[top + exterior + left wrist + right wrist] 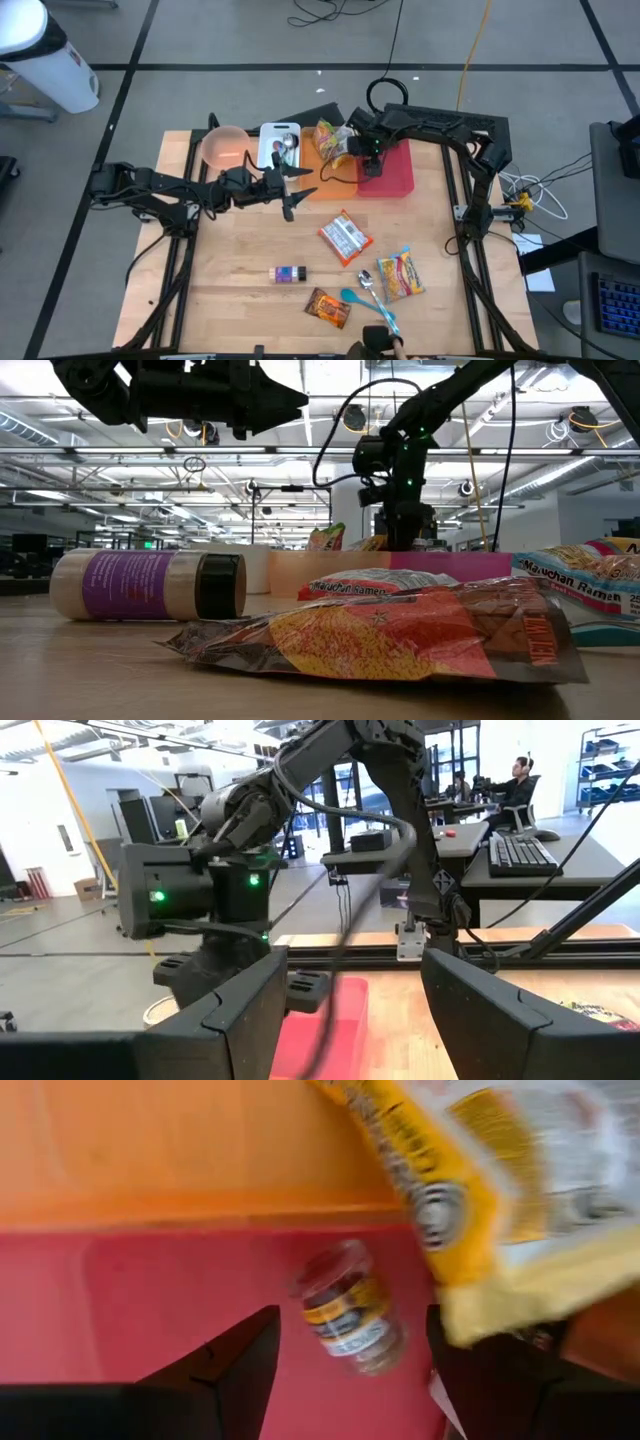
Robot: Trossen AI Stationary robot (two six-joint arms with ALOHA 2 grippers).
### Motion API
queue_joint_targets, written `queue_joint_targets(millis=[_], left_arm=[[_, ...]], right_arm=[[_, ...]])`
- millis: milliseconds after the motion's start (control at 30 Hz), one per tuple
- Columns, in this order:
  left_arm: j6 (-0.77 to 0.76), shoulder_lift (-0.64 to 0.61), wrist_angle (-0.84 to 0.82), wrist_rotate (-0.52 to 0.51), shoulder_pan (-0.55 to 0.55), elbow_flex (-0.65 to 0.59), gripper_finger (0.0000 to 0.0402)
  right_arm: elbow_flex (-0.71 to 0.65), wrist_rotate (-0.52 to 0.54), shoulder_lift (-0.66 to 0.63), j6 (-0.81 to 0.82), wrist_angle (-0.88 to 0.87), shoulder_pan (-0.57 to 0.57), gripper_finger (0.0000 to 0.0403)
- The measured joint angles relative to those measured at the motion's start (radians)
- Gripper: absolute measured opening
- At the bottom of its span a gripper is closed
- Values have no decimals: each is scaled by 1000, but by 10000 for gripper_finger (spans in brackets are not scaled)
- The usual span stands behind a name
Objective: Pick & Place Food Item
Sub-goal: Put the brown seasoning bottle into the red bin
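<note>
A small clear jar with a yellow label [350, 1310] lies on its side on the red tray [395, 178]. My right gripper [372, 166] hangs just above it, pointing steeply down, open, its fingers to either side of the jar and not touching it. A yellow snack bag [480, 1180] lies on the orange tray [322, 185] beside the red one, its edge reaching over the red tray. My left gripper [290, 196] stands open and level above the table's middle left, holding nothing.
A pink bowl [224, 147] and a white tray [270, 150] with a spoon stand at the far left. Two ramen packets [345, 238] [400, 272], a purple-labelled jar [288, 274], a snack bag [328, 307] and a blue spoon [365, 298] lie on the near half.
</note>
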Motion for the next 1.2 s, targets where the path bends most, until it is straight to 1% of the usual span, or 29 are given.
queue_joint_targets(millis=[200, 367, 467, 567, 833, 1033, 1200], left_arm=[[0, 0, -2, 0, 0, 0, 239], [0, 0, -2, 0, 0, 0, 239], [0, 0, -2, 1, 0, 0, 239], [0, 0, -2, 2, 2, 0, 239], [-2, 0, -7, 2, 12, 0, 239], [-4, 0, -11, 2, 12, 0, 239], [-5, 0, -11, 2, 12, 0, 239]], right_arm=[[-81, 27, 0, -70, 64, 9, 248], [-151, 96, 0, -115, 173, 13, 249], [-170, 121, 0, -136, 216, 13, 251], [-181, 121, 0, -155, 255, 9, 250], [-205, 121, 0, -146, 228, -15, 247], [-225, 121, -1, -138, 240, -21, 247], [-227, 120, -1, -138, 242, -21, 238]])
